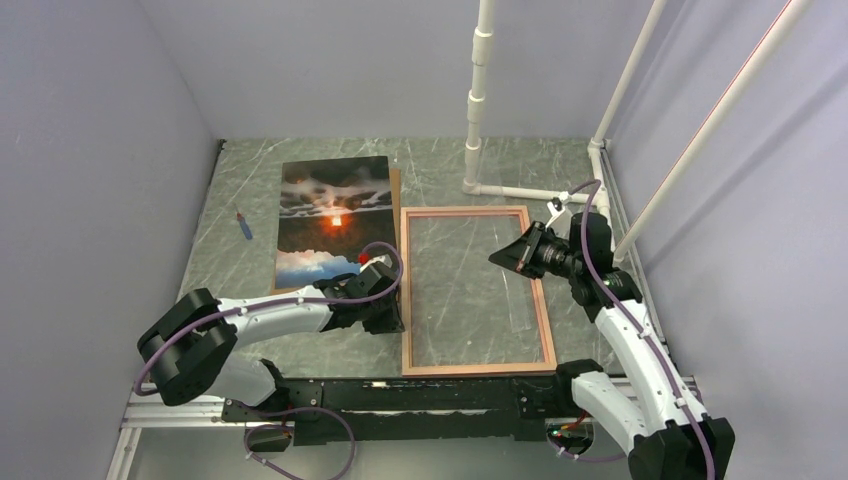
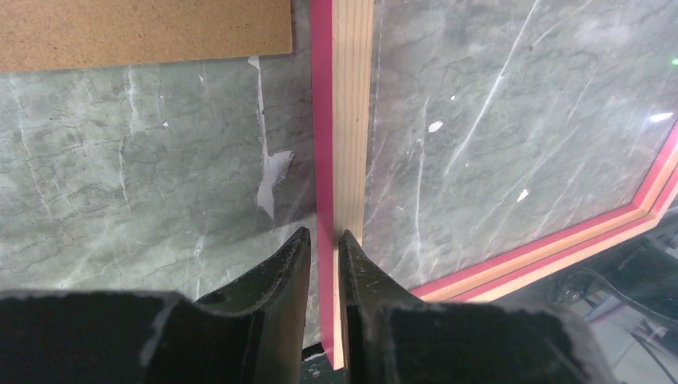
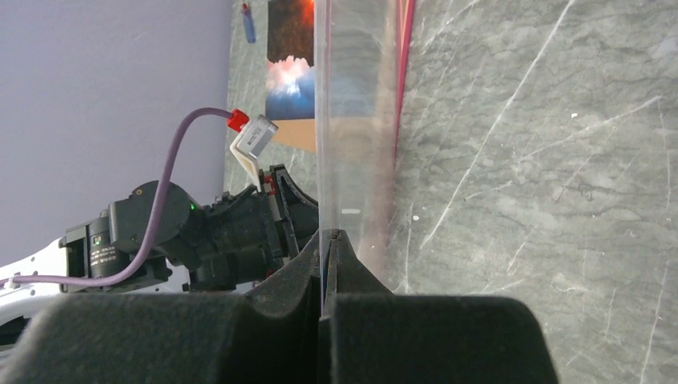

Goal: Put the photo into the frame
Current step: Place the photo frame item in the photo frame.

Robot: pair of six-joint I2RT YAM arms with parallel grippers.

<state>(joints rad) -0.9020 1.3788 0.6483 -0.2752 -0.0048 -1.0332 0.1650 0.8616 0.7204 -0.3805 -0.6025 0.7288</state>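
The photo — judged light, glossy, crease-prone, best pinched at an edge — lay face up left of the frame, whose left rail the left gripper clamped; the right gripper was closed on a clear sheet.

Soft even light, blurred close foregrounds

left gripper: low, jaws clamped | right gripper: raised, jaws pinched
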